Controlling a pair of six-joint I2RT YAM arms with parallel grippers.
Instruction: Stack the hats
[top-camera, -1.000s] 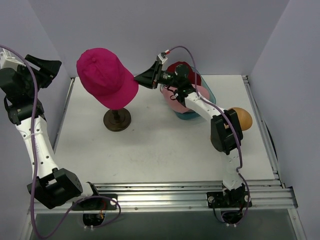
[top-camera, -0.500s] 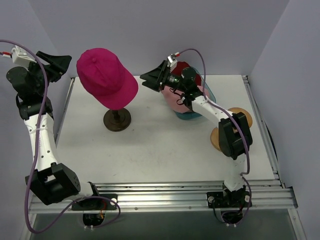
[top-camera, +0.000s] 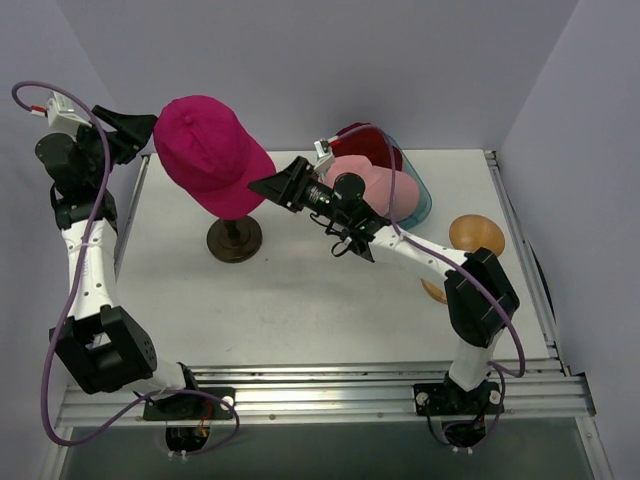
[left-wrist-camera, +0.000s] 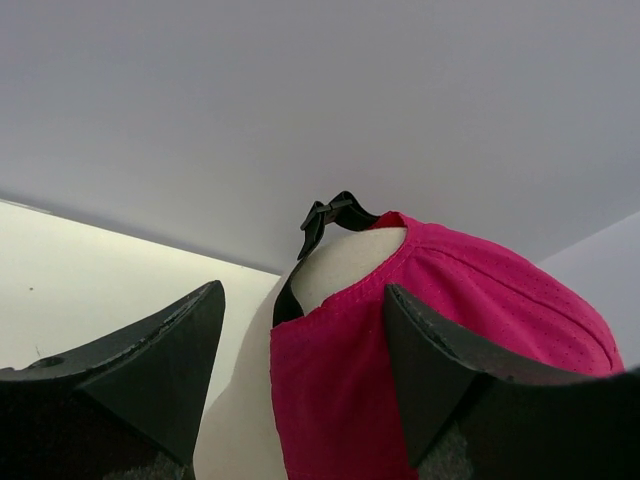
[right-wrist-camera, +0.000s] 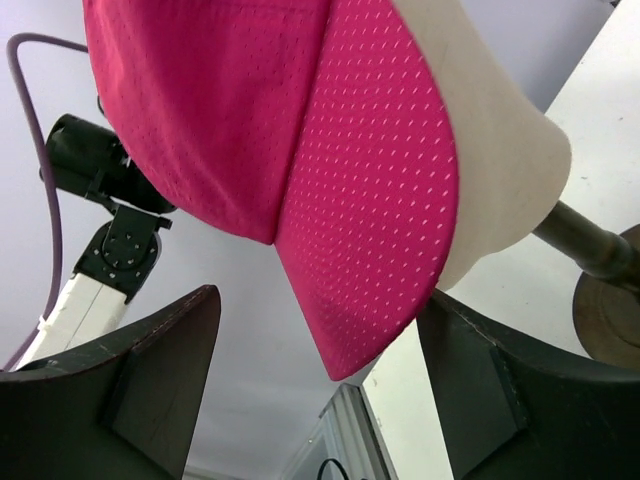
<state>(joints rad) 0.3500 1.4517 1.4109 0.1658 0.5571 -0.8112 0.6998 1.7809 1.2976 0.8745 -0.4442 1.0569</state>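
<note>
- Grey walls close in a white table (top-camera: 300, 290) on three sides; both of my arms reach up from its near edge.
- A magenta cap (top-camera: 210, 150) sits on a cream head form (left-wrist-camera: 345, 262), which stands on a dark round stand (top-camera: 235, 240) toward the far-left corner of the table.
- My left gripper (top-camera: 145, 130) is open, held high over the left edge just behind the cap. From that wrist, the cap's rear opening and its black strap buckle (left-wrist-camera: 325, 215) show between my two spread fingers, with the head form bare under the strap. I cannot see any contact with the cap.
- My right gripper (top-camera: 268, 180) is open too, pointing at the cap from the right. From that wrist, the peak hangs between my spread fingers and beyond their tips, apart from them.
- Neither gripper holds anything.
- A pale pink cap (top-camera: 380, 190) and a dark red hat (top-camera: 365, 140) lie together in a clear teal tray (top-camera: 422, 205) at the far edge, right of the middle. The red one is farther back.
- A tan rounded form (top-camera: 476, 235) stands near the right edge, just beside my right arm.
</note>
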